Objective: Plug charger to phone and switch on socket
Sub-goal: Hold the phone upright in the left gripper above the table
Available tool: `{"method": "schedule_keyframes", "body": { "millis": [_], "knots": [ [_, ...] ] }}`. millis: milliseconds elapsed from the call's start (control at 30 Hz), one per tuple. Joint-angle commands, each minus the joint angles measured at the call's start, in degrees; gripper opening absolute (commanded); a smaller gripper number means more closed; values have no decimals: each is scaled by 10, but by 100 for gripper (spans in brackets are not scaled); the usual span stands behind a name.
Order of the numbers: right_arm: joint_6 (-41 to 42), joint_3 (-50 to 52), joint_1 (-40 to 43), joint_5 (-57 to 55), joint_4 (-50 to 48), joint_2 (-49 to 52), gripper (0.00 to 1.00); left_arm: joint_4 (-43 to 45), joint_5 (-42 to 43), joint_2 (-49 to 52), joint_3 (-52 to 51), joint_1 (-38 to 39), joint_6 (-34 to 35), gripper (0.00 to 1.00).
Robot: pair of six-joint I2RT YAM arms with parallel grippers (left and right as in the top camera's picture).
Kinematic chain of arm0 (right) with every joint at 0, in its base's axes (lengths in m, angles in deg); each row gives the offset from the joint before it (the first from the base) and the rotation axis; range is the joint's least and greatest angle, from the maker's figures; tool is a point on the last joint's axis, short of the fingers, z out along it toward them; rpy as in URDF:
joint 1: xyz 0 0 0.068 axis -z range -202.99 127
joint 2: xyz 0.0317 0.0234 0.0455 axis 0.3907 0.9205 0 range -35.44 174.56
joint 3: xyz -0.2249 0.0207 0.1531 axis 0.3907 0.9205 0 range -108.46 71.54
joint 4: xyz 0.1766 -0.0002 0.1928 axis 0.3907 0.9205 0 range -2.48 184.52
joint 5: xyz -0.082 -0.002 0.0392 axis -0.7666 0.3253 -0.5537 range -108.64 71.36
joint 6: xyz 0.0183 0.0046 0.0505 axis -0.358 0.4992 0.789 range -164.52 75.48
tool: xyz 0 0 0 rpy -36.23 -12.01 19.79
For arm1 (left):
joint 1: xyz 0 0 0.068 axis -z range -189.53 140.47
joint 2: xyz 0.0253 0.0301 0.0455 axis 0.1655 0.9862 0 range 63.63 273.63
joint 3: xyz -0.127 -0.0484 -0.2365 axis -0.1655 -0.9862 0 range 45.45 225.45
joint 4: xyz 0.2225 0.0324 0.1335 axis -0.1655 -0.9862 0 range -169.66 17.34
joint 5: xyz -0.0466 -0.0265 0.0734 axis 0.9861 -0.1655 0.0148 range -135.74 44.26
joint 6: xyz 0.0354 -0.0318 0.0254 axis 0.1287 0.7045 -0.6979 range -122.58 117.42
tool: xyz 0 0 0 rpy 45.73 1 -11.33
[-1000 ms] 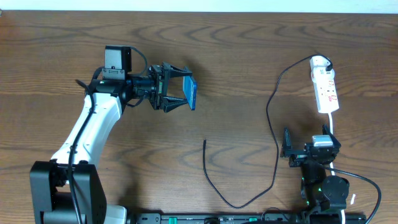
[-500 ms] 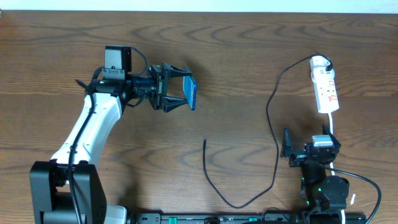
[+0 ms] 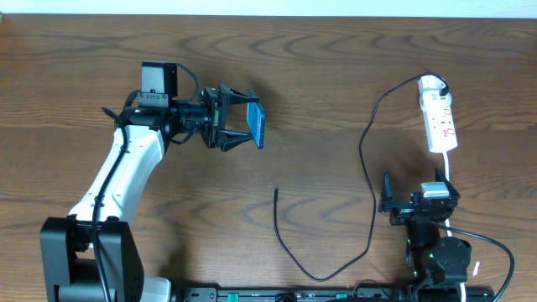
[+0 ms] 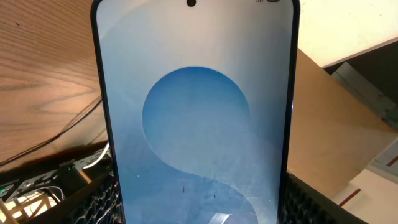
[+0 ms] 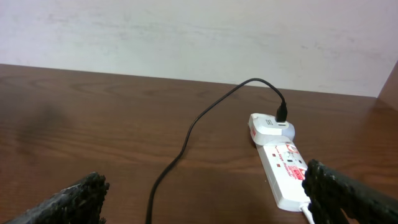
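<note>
No change over last second: left gripper [image 3: 239,127] clamps phone [image 3: 258,126], held on edge above table [image 3: 336,67]; right gripper [image 3: 417,200] spread wide, empty, near socket [image 3: 440,117]. Charger [image 3: 369,168] lies slack on table, tip free. Plugging-in pending.

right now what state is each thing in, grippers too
phone, screen lit blue, held on edge, nothing plugged into it
charger, one end plugged in at the socket's far end, free tip lying on the table
socket, flat on the table, switch position too small to tell
left gripper, closed on the phone
right gripper, open, empty
</note>
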Motion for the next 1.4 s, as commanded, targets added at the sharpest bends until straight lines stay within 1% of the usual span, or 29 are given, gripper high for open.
{"method": "schedule_keyframes", "body": {
  "millis": [0, 933, 1367],
  "knots": [
    [7, 2, -5, -6, 2, -4, 99, 3, 24, -16, 6, 1, 1, 7],
    [7, 2, -5, -6, 2, -4, 99, 4, 24, -16, 6, 1, 1, 8],
    [7, 2, -5, -6, 2, -4, 99, 3, 11, -16, 6, 1, 1, 7]
  ]
}}
